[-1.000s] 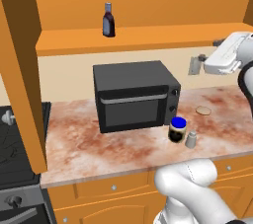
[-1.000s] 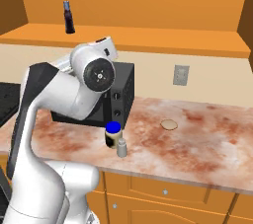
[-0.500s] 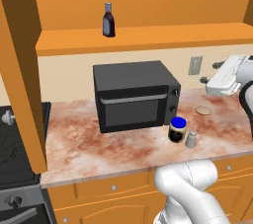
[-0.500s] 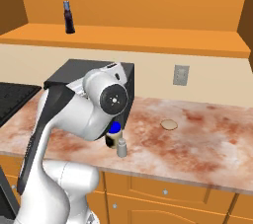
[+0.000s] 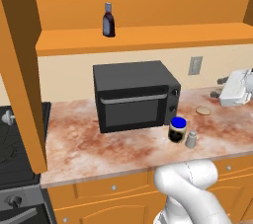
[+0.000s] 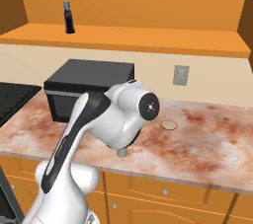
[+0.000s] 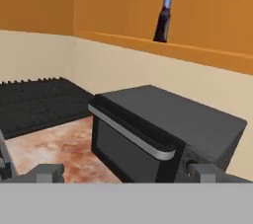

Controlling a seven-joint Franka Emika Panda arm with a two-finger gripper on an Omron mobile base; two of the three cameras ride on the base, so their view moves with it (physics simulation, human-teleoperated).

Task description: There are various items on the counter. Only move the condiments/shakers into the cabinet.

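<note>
The slim dark bottle (image 5: 108,19) (image 6: 69,17) (image 7: 163,18) stands upright on the cabinet's shelf board (image 5: 163,38). On the counter (image 5: 99,144), in front of the microwave's right corner, the blue-lidded jar (image 5: 178,129) sits with the small grey shaker (image 5: 190,139) just right of it. In the right base view my arm covers the jar and the shaker (image 6: 121,153) peeks out below it. The tan disc (image 5: 203,111) (image 6: 169,124) lies further back. My gripper (image 5: 220,88) (image 7: 127,173) hovers open and empty above the counter's right end, well right of the jar, facing the microwave.
A black microwave (image 5: 133,94) (image 7: 163,129) stands on the counter's middle against the wall. A dark stove (image 7: 39,104) lies at the left end. The cabinet's tall door panel (image 5: 22,65) hangs open at the left. A wall outlet (image 5: 195,65) sits behind the disc.
The arm has swung down and the hand has dropped from shelf height but is still well above the counter's right end. The gripper stayed open. Bottle, jar, shaker and disc have not moved.
</note>
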